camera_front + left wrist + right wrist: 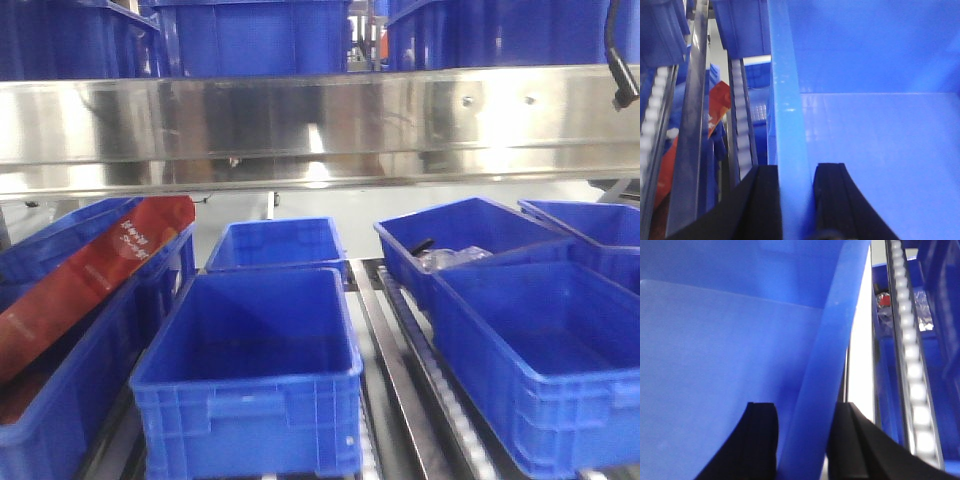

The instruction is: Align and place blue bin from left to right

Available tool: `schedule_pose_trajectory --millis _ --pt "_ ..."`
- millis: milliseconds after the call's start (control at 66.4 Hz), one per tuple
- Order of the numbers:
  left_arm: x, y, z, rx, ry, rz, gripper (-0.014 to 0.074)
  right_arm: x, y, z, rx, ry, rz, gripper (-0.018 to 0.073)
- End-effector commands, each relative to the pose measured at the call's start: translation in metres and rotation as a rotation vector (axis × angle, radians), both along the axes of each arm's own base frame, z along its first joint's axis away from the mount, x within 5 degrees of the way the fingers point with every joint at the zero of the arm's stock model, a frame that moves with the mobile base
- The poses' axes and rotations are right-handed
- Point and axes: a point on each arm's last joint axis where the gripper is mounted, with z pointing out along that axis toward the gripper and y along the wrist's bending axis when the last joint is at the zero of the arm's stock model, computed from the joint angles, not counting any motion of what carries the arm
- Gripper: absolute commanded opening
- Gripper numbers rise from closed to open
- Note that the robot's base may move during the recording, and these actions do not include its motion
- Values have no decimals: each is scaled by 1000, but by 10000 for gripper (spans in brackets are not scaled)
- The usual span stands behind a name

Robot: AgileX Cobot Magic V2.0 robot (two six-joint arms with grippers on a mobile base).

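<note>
In the left wrist view, my left gripper [796, 167] straddles the thick left rim [785, 90] of the blue bin [880, 140], one black finger outside the wall and one inside, both pressed against it. My right gripper [805, 405] is shut the same way on the right rim [840, 315] of the blue bin [715, 340]. The bin's smooth floor shows bare in both wrist views. Neither gripper shows in the front view, and I cannot tell which bin there is the held one.
Several blue bins stand on the roller rack: a middle pair [250, 370], three at right [540, 370], one holding clear plastic [450, 258]. A red bag [90, 280] leans in the left bin. A steel shelf beam [320, 125] crosses overhead, with more bins above. Roller tracks [910, 365] flank the held bin.
</note>
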Motion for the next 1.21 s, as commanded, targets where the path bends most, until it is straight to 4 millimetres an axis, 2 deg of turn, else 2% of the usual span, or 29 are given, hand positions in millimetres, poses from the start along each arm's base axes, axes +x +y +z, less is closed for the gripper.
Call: schedule_pose_trajectory --millis 0,1190 --pt "-11 0 21 -16 -113 -22 -111 -1 -6 15 5 -104 -34 -69" --pt "-11 0 21 -16 -113 -22 -111 -1 -6 14 4 -101 -34 -69"
